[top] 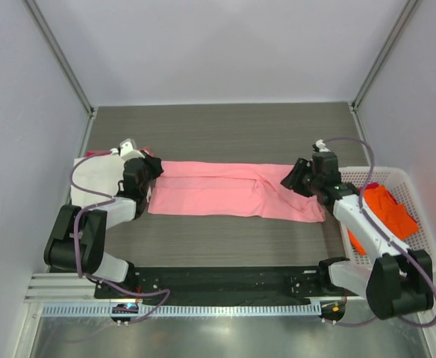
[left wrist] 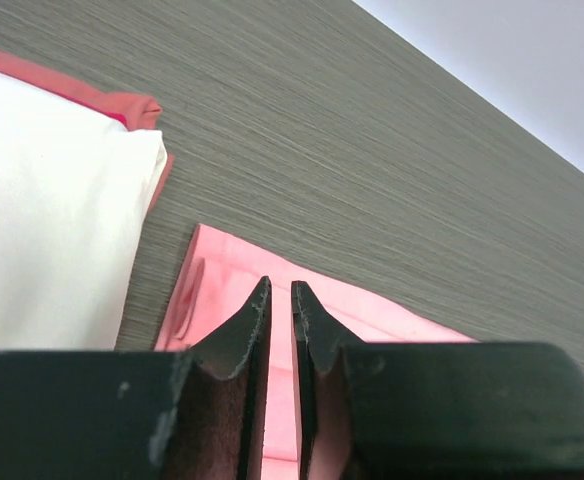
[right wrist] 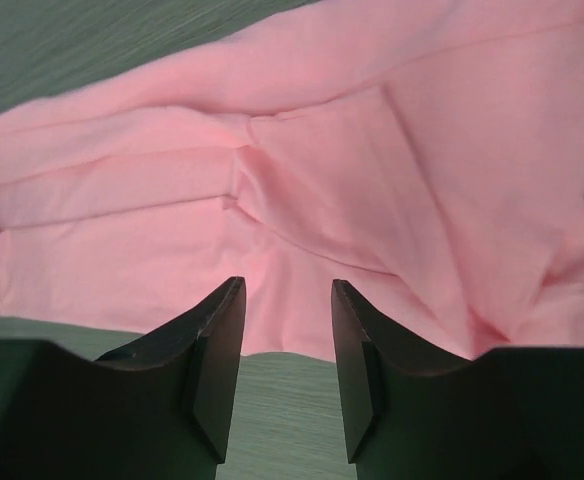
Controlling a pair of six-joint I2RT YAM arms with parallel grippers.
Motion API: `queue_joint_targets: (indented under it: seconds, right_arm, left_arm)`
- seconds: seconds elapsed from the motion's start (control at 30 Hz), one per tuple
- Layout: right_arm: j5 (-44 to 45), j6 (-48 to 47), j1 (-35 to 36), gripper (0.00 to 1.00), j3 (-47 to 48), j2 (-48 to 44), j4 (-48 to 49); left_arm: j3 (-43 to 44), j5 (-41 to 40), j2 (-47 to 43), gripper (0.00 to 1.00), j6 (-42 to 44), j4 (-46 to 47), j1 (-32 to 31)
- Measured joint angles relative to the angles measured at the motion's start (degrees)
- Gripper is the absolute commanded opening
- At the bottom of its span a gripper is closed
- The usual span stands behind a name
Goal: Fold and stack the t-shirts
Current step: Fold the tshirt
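Note:
A light pink t-shirt point(top: 233, 195) lies folded into a long strip across the table's middle; it also shows in the left wrist view point(left wrist: 222, 265) and the right wrist view point(right wrist: 322, 150). My left gripper point(top: 149, 165) is at its far left corner, its jaws closed to a thin slit with nothing in it. My right gripper point(top: 293, 179) is open just above the strip's right end point(right wrist: 287, 285), holding nothing. A folded cream-white t-shirt point(top: 95, 179) lies at the left on a red one point(left wrist: 122, 103). A bright orange t-shirt point(top: 386, 209) is in the basket.
A white plastic mesh basket point(top: 408, 179) stands at the right edge beside my right arm. Grey walls enclose the table on three sides. The dark wood-grain tabletop point(top: 225, 130) stretches behind the pink strip.

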Motion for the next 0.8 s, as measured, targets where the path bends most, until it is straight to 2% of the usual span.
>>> queue_joint_targets:
  seconds: [0.13,0.37,0.5,0.67,0.8]
  right_arm:
    - [1.7,-0.3,7.0,0.45,7.4,11.2,1.6]
    - [2.7,-0.9,8.3,0.40,20.3,29.9,4.5]
    - [2.7,-1.0,8.7,0.33,24.9,36.7,4.4]
    - [2.8,-1.3,11.1,0.24,29.9,42.5,4.3]
    - [2.9,-2.1,12.9,0.21,31.2,45.2,3.9]
  left_arm:
    - [0.0,-0.8,-0.2,0.16,0.0,-0.5,0.0]
    - [2.3,0.6,-0.4,0.22,0.2,-4.5,-0.3]
    - [9.3,2.1,1.5,0.25,0.3,-8.7,-2.6]
    - [21.3,4.0,7.2,0.29,0.4,-15.1,-9.5]
    - [27.9,6.7,12.2,0.30,-0.2,-19.2,-13.7]
